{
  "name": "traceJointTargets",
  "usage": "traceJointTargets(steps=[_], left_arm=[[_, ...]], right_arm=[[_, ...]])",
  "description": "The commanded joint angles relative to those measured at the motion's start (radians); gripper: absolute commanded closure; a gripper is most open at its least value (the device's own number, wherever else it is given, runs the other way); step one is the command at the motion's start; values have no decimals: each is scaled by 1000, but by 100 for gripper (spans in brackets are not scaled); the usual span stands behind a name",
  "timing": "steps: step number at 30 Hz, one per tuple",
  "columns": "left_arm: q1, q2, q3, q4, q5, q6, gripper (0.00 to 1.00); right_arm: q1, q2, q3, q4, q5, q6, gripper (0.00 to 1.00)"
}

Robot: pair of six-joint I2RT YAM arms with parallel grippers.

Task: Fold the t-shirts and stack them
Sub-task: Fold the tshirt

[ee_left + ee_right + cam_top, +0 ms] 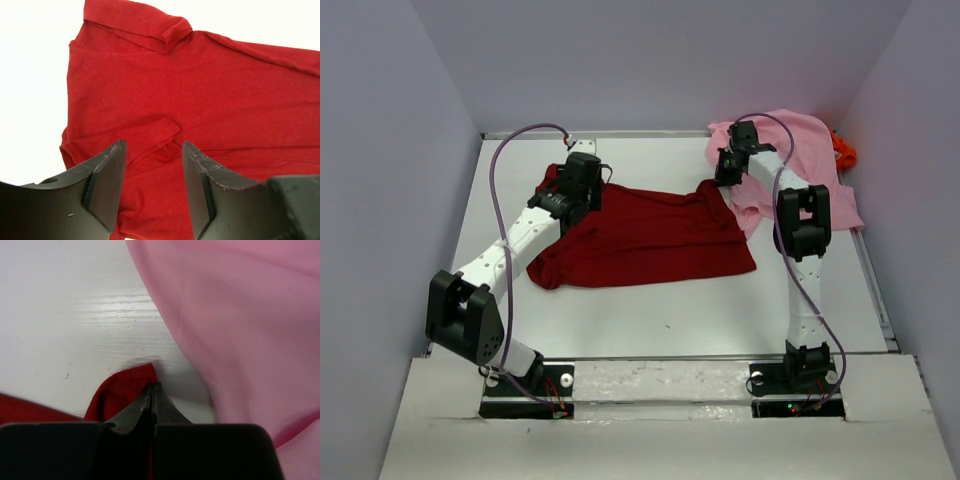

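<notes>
Locate the left pincer [153, 150] at the left end of the dark red t-shirt [650, 240]; its jaws stand apart, with a raised fold of the red cloth showing in the gap between the fingers [107, 175]. You can tell from the wrist view that the fingertips stand well above the cloth. The dark red t-shirt lies spread across the middle of the white counter [670, 320], wrinkled at its left end and flatter toward its right hem. Follow the shirt to its far right corner, where the right pincer [151, 386] is clamped on a small peak of red cloth, jaws pressed together with the fabric pinched between them. Note that this corner lies just beside the edge of the light pink t-shirt [240, 315], with a narrow strip of bare counter between the two cloths. The light pink t-shirt lies crumpled at the far right of the counter, partly under the right arm. The bright orange t-shirt [844, 150] shows only as a small bunch behind the pink one, against the right wall.
</notes>
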Motion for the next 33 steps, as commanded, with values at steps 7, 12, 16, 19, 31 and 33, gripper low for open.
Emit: traceJointTargets(steps=[7, 12, 16, 19, 31, 33], left_arm=[[3, 65, 0, 13, -33, 6, 42], [2, 82, -3, 23, -52, 10, 42], [5, 131, 23, 13, -75, 4, 42], [34, 183, 75, 6, -38, -5, 42], [152, 586, 492, -68, -151, 29, 44], [173, 680, 603, -74, -144, 55, 44]], right_arm=[[-1, -109, 64, -12, 43, -40, 100], [-21, -156, 67, -17, 47, -38, 100], [-21, -184, 70, -19, 63, -46, 100], [-21, -190, 64, -23, 61, -46, 100], [-21, -192, 16, -6, 5, -31, 100], [-21, -190, 18, -5, -3, -28, 100]])
